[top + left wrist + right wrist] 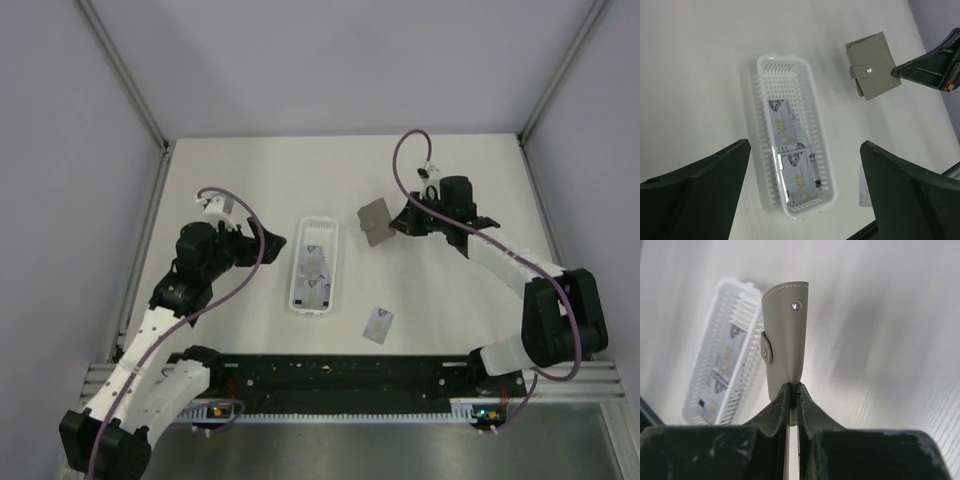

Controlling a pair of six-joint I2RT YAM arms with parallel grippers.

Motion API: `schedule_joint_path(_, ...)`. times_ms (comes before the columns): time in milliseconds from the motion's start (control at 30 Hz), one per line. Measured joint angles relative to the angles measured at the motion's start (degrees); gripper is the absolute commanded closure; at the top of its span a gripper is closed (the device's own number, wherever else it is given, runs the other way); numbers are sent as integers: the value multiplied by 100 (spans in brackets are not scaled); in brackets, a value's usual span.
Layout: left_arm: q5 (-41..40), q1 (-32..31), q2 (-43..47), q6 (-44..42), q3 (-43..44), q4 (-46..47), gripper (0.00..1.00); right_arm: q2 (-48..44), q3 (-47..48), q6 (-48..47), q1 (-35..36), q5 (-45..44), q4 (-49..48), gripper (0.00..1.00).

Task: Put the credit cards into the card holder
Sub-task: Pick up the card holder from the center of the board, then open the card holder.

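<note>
Soft, even light fills the top view; shadows on the white bench (430, 300) are faint. In the right wrist view the bench streaks with blur and the tray (722, 360) is out of focus. One card (800, 175) in the tray glints.

In the left wrist view, two cards are lying in the white slotted basket (758, 125), just ahead of the left end effector (802, 147) and between its spread fingers. The farther credit card (782, 122) is showing the yellowish letters "VIP" beside a dark crest-like emblem. The nearer credit card (802, 177) is showing the same "VIP" under the same emblem. The loose credit card (863, 189) on the tabletop, half hidden behind one finger, is showing print too faint to read.
</note>
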State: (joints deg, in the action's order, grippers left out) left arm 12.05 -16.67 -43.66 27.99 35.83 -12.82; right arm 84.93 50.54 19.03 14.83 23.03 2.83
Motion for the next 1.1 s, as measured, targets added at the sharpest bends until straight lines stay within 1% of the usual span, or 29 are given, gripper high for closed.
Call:
schedule_joint_path(133, 623, 0, -254, -227, 732, -94, 2, -820, -149, 9, 4, 780, 2, 100)
schedule_joint_path(233, 1261, 0, -302, -385, 1137, -42, 2, -1193, -151, 28, 107, 1515, -13, 100)
schedule_joint_path(367, 2212, 0, -313, -446, 1307, 232, 2, -1443, -37, 2, 658, 2472, 166, 100)
schedule_joint_path(400, 2476, -17, -350, -448, 1309, 284, 2, -1445, 61, -2, 905, 2712, 282, 100)
schedule_joint_path(500, 2924, -107, -494, -461, 1314, 332, 2, -1445, 225, -26, 1423, 3195, 444, 100)
schedule_joint_path(633, 3250, -522, -632, -553, 1314, 337, 2, -1449, 291, -37, 1729, 3563, 520, 100)
schedule_joint_path(800, 3359, -1202, -662, -706, 1314, 345, 2, -1480, 275, 125, 1733, 3842, 437, 100)
schedule_joint_path(867, 3359, -1373, -699, -739, 1314, 348, 3, -1530, 275, 212, 1733, 3943, 328, 100)
schedule_joint_path(933, 3355, -1513, -758, -789, 1314, 356, 9, -1617, 275, 267, 1733, 4044, 236, 100)
schedule_joint_path(1000, 3353, -1578, -809, -833, 1314, 358, 20, -1722, 273, 313, 1733, 4164, 184, 100)
schedule_joint_path(1067, 3355, -1604, -855, -872, 1314, 356, 44, -1801, 273, 334, 1733, 4249, 120, 100)
schedule_joint_path(1100, 3355, -1606, -872, -883, 1314, 354, 61, -1832, 273, 339, 1733, 4288, 101, 100)
